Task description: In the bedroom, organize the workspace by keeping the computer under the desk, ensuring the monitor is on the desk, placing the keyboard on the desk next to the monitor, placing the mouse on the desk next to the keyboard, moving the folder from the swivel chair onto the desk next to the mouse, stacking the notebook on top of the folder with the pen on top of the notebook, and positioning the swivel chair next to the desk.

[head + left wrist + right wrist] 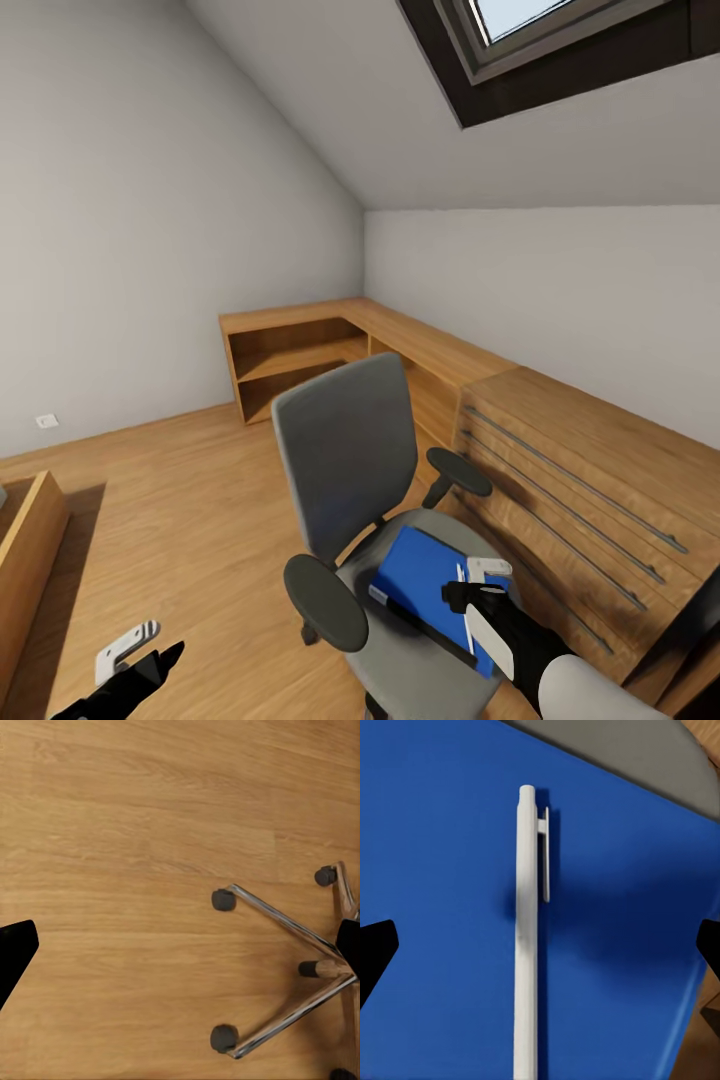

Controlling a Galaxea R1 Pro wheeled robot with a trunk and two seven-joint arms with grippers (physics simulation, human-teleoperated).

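Right gripper [486,578] is hovering directly over the folder [425,580], fingers spread apart with nothing between them; in the right wrist view the two dark fingertips [375,952] are sitting wide at either edge, well clear of the pen [526,937]. Pen is white with a clip, lying flat on the blue folder [442,870], touching it. Folder is lying flat on the seat of the swivel chair [345,450], black spine edge facing the near armrest. Grey seat [637,757] is showing past the folder's far edge.

Left gripper [130,645] is hanging low at the left, above the wooden floor [170,490], away from the chair; can't tell if its fingers are apart or together. Left wrist view is looking down at floor planks and the chair's chrome star base [289,967] with dark casters.

Chair is standing just beside a light wooden drawer cabinet [590,500] with long bar handles; low wooden shelving [300,360] is running along the walls behind.
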